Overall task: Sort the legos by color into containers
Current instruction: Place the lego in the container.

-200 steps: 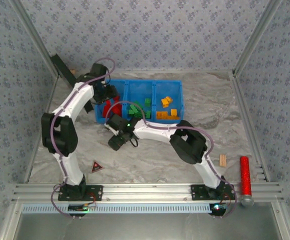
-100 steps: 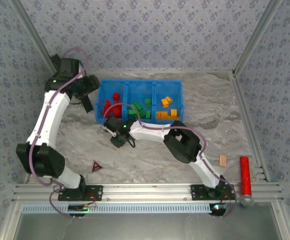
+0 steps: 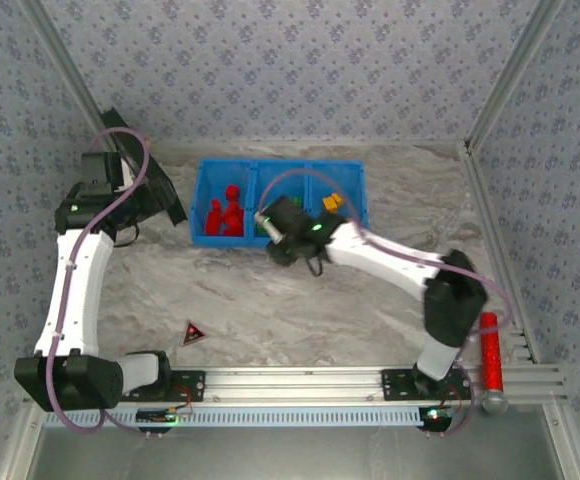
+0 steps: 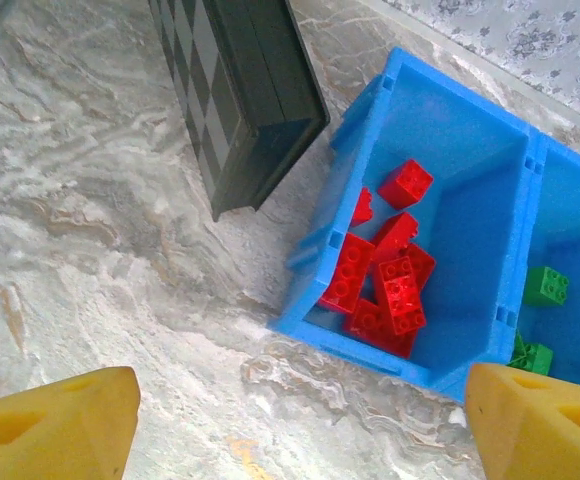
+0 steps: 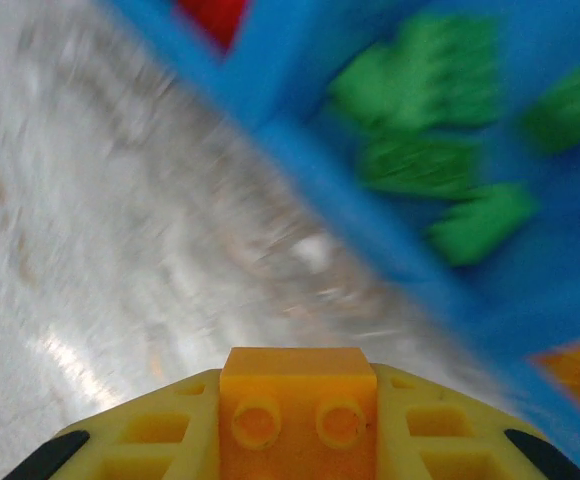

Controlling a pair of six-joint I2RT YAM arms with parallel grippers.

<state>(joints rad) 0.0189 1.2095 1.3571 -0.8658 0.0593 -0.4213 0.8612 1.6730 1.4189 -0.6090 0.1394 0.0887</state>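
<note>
**Item:** orange brick (image 5: 297, 385), small, two studs facing the wrist camera.

**Location:** clamped between the yellow fingers of the right gripper (image 5: 298, 432), bottom centre of the blurred right wrist view. In the top view this gripper (image 3: 282, 232) hangs at the near wall of the blue bin (image 3: 280, 164), centre frame, level with the middle compartment.

**Bin contents:** red legos (image 4: 390, 285) in the left compartment, green legos (image 5: 420, 160) in the middle, orange legos (image 3: 332, 203) in the right.

**Left gripper** (image 4: 290, 430): fingers wide apart and holding nothing, above the desk (image 4: 100, 230), with a dark checkered board (image 4: 240, 90) at upper centre of its view.

**Step in hand, as judged:** deliver the orange brick to the right compartment.

**Handling note:** Carry the brick toward the right of the top view, past the second divider and high enough to clear the walls. The green section lies nearest and is the likely misdrop. Open only once low and centred over the orange pile, so the brick does not bounce out.
</note>
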